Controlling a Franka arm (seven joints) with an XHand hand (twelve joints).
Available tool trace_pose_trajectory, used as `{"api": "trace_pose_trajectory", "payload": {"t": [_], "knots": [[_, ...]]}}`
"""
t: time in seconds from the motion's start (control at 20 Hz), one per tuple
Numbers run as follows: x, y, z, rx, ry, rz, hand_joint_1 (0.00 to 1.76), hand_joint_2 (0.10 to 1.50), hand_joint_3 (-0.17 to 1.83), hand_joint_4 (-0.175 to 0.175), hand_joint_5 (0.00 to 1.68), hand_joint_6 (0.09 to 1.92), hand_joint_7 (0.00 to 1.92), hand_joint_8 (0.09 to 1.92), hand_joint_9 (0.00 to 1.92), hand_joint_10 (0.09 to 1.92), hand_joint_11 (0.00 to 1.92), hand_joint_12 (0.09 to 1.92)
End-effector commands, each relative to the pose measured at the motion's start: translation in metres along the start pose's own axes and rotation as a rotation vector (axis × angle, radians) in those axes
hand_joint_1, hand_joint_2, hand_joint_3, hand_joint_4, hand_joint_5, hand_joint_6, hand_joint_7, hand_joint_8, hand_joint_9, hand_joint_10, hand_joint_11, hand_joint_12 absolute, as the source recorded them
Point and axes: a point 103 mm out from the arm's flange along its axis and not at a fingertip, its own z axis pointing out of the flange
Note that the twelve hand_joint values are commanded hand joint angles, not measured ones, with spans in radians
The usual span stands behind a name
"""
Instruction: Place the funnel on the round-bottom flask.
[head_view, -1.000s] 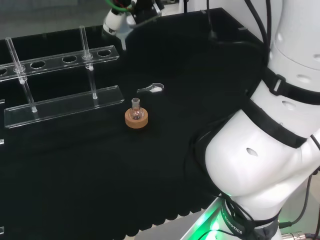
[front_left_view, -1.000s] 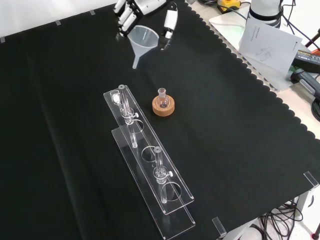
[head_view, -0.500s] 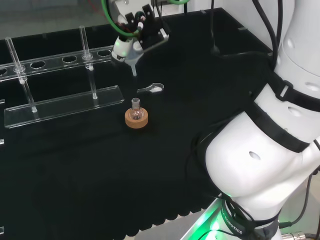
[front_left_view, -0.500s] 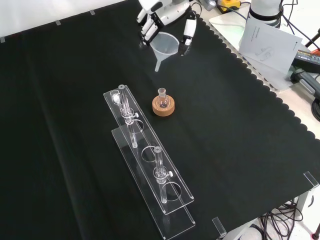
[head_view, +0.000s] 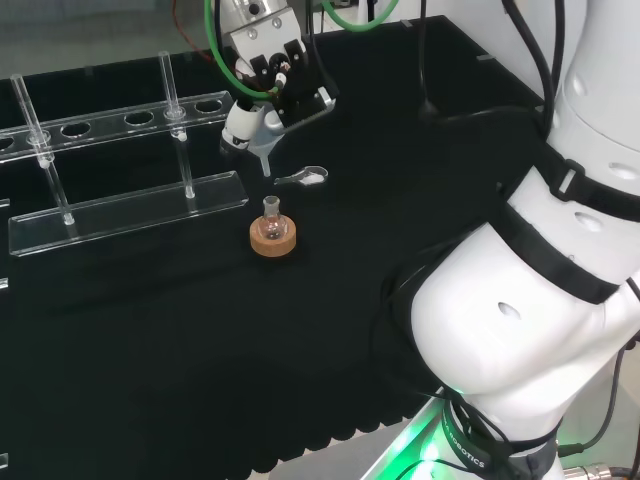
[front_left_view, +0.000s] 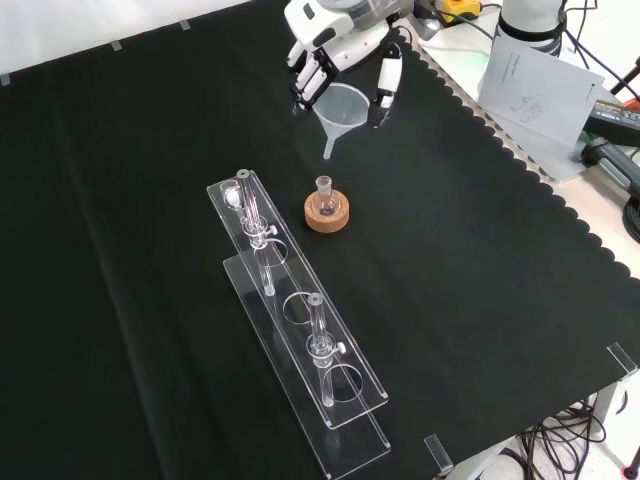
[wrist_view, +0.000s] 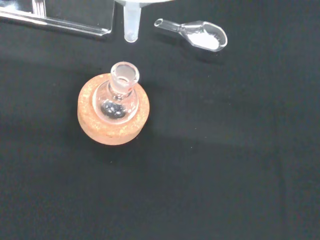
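A small clear round-bottom flask (front_left_view: 324, 194) (head_view: 270, 212) (wrist_view: 118, 98) stands upright on a cork ring stand (front_left_view: 327, 214) (head_view: 271, 238) (wrist_view: 113, 125) in the middle of the black cloth. The hand (front_left_view: 345, 40) (head_view: 266, 70) hangs above the cloth with its fingers curled round the rim of a translucent white funnel (front_left_view: 341, 108) (head_view: 259, 140). The funnel's stem (wrist_view: 130, 22) points down, in the air. In the front view it is a little beyond the flask and above it. In the head view the funnel is just behind the flask.
A clear plastic tube rack (front_left_view: 295, 320) (head_view: 120, 205) with a few glass tubes lies beside the flask. A clear weighing scoop holding white powder (head_view: 303, 178) (wrist_view: 197, 34) lies on the cloth close to the flask. Papers and cables (front_left_view: 540, 80) sit off the cloth's far right edge.
The hand has carried the funnel towards the flask and lower: rightwards and down in the front view, rightwards and nearer in the head view. The flask and rack have not moved.
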Motion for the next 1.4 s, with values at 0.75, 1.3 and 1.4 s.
{"api": "trace_pose_trajectory", "payload": {"t": [0.75,1.3,1.4], "knots": [[-0.012,0.031,0.030,0.067,0.052,-0.022,0.63,0.89,0.34,-0.052,0.57,0.09,0.64,0.74,1.04,0.60,0.50,1.35],[-0.009,0.042,0.035,0.082,0.063,-0.024,0.64,0.89,0.35,-0.056,0.55,0.09,0.62,0.74,1.04,0.60,0.50,1.35],[-0.010,0.042,0.035,0.084,0.053,-0.028,0.64,0.89,0.35,-0.056,0.55,0.09,0.62,0.74,1.04,0.60,0.50,1.35]]}}
